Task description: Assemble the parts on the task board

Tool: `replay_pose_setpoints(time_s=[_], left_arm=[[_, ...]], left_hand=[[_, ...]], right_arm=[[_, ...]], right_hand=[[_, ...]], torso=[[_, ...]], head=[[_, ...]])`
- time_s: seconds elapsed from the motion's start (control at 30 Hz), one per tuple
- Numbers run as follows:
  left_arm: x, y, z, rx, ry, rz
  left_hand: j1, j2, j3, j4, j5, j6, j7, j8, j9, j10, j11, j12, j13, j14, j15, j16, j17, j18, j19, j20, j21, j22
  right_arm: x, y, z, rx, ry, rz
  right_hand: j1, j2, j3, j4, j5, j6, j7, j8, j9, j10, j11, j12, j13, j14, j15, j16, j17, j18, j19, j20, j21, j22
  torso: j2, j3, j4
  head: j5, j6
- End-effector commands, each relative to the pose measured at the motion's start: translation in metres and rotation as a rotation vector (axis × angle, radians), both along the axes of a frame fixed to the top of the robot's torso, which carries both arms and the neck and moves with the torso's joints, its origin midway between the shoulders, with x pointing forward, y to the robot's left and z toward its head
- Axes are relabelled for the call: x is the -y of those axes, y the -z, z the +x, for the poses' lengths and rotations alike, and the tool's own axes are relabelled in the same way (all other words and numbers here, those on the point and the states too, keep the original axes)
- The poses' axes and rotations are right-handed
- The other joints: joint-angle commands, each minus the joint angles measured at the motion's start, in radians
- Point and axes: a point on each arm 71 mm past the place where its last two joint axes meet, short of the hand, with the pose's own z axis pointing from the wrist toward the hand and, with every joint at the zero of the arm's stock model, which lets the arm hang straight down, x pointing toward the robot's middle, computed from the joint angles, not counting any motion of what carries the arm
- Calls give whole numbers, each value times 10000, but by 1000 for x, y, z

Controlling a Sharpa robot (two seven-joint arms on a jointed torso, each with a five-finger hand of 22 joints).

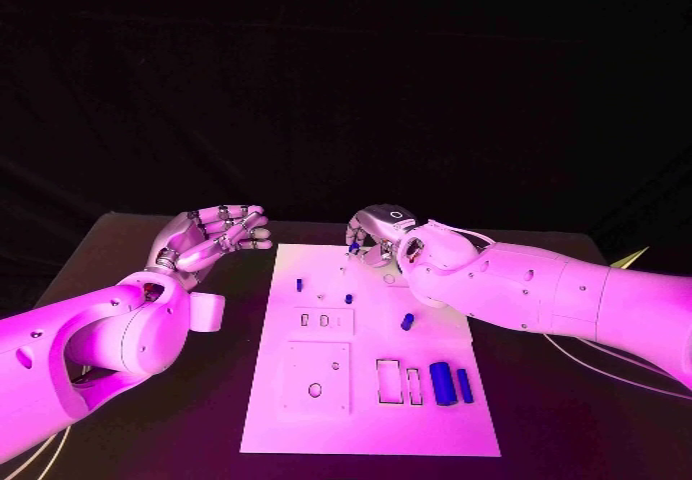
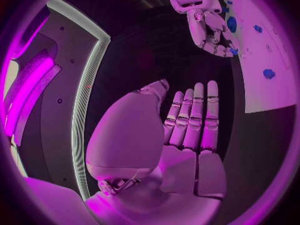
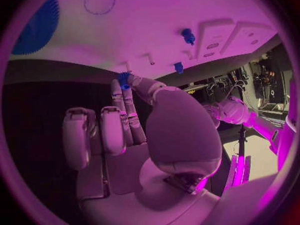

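Note:
The white task board (image 1: 368,400) lies in the middle of the black table. My right hand (image 1: 387,238) hovers over its far edge and pinches a small blue toothed part (image 3: 124,79) between thumb and fingertips; the same part (image 1: 353,245) peeks out below the hand. Left of the board's far corner, my left hand (image 1: 216,238) is raised with its palm bare and fingers (image 2: 194,115) stretched out side by side, holding nothing. Two blue pegs (image 1: 300,285) (image 1: 348,298) stand on the board, a short blue piece (image 1: 408,321) lies mid-board, and two blue bars (image 1: 441,383) (image 1: 464,384) lie near the front right.
White raised blocks with slots and holes (image 1: 320,375) sit on the board's left half, and rectangular cut-outs (image 1: 392,382) beside the bars. A large blue gear (image 3: 37,25) is on the board near the right hand. Pale cables (image 1: 613,365) trail over the table at right.

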Motion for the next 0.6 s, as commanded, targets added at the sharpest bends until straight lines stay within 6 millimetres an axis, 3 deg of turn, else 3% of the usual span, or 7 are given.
replay_pose_setpoints(time_s=[0.03,0.6], left_arm=[[3,-2,0,37,196,-110],[4,-2,1,40,204,-107]], left_hand=[[-57,-33,79,6,-66,-79,274,-35,13,19,73,-52,-2,5,53,-12,8,90,-28,-14,37,10],[-47,-35,95,-6,-70,-80,275,-37,14,20,73,-61,-1,7,52,-14,23,90,-37,-14,52,18]], right_arm=[[-1,2,1,-80,-36,-69],[-10,8,2,-308,-187,-199]], right_hand=[[86,82,-1,-54,32,2,41,35,15,196,-146,68,111,357,-84,54,-14,-133,123,-58,15,814],[37,54,-13,-56,5,-55,63,10,37,154,-122,46,109,353,-63,58,-27,-128,106,-45,1,794]], torso=[[-2,6,-4],[6,-4,0]], head=[[24,-15],[107,-24]])
